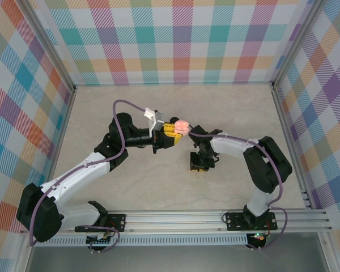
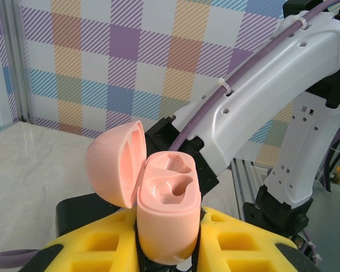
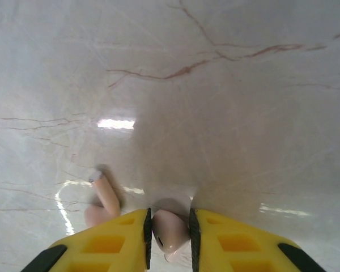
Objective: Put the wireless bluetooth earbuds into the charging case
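Left jaws clamp the open pink case; right jaws straddle one pink earbud, its twin at 9 o'clock.

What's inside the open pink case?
The round pale pink plastic charging case, held by the left gripper, shows two empty moulded hollows. Its flipped-back lid looks empty too. Their deepest parts are in shadow.

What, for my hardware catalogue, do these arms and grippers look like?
Both the left arm and right arm have white shell links between bulky black joints, with a purple cable clipped along each. The left gripper and right gripper carry blocky yellow fingers with rectangular recesses and dark inner edges.
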